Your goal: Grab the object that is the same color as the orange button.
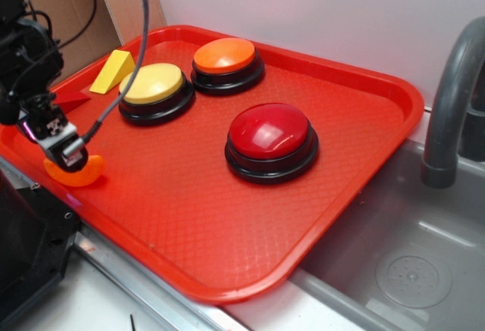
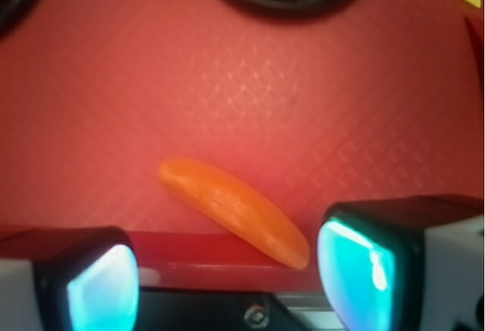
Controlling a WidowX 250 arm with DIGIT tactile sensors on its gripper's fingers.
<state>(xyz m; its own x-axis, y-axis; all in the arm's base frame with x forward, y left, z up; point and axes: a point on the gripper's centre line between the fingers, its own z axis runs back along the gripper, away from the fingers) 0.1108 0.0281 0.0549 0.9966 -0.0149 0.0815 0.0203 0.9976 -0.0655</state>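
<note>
The orange slice [image 2: 235, 211] lay on the red tray [image 1: 227, 225] close to its near-left rim, with the hand [image 1: 64, 148] directly over it. The wrist view showed the two fingers [image 2: 364, 266] spread apart, the slice lying slantwise between them; whether either finger touched it was hard to tell. Further back stood the yellow button [image 1: 155, 88], the orange button [image 1: 226, 62] and the red button [image 1: 270, 138], all well apart from the slice. A yellow wedge [image 1: 114, 70] sat at the tray's far-left corner. A grey tap [image 1: 451, 96] rose over the sink [image 1: 402, 270] on the right.
</note>
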